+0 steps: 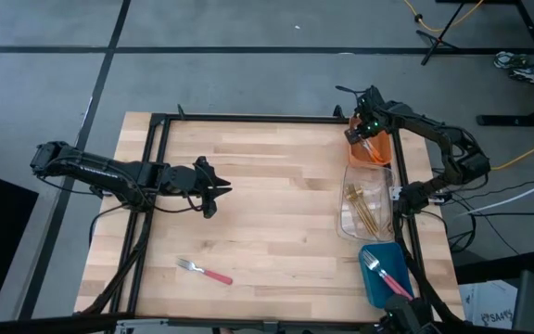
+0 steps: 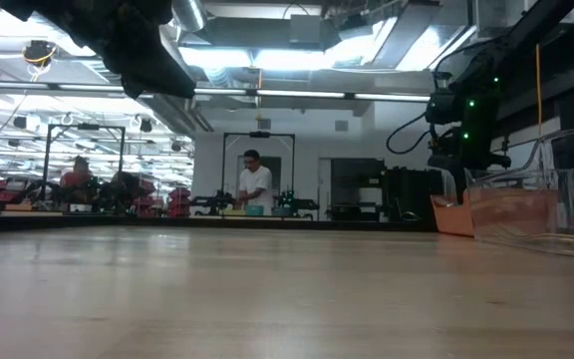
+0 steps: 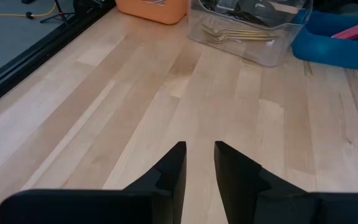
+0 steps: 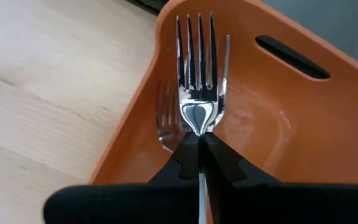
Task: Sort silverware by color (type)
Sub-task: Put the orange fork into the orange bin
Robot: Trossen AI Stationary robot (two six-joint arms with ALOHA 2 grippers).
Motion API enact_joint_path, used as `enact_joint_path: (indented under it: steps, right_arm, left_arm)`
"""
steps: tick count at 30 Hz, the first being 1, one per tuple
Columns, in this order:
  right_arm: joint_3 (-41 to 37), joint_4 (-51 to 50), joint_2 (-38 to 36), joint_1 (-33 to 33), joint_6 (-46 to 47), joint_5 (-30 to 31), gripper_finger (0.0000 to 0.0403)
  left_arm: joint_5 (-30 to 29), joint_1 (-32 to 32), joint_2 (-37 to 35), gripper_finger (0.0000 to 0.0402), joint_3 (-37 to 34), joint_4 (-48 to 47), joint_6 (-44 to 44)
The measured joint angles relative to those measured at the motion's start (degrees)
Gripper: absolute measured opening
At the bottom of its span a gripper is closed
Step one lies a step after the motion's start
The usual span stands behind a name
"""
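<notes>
On the wooden table (image 1: 276,186), three bins (image 1: 367,211), one loose fork (image 1: 204,272); right hand (image 4: 199,144) clenches a silver fork (image 4: 199,68), left hand (image 3: 199,163) released.

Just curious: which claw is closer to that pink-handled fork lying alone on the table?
Left. The left claw hovers just above-right of the pink-handled fork in the overhead picture; the right claw is far across, over the orange bin.

I count three bins (image 1: 369,148), one pink-handled fork (image 1: 204,272) on my counter (image 1: 267,195), another in the blue bin (image 1: 384,274), and several gold forks (image 1: 363,209)
</notes>
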Motion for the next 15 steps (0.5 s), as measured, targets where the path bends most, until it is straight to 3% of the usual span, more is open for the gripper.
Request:
enact_joint_path:
  steps: [6, 15]
  right_arm:
    - [0.00, 0.27, 1.93, 0.00, -0.09, 3.07, 0.0000]
    - [0.04, 1.91, 2.89, 0.02, 2.64, 2.29, 0.0000]
  left_arm:
    - [-0.01, -0.01, 0.00, 0.0077, 0.00, 0.02, 0.00]
    - [0.00, 0.00, 0.00, 0.0077, 0.00, 0.00, 0.00]
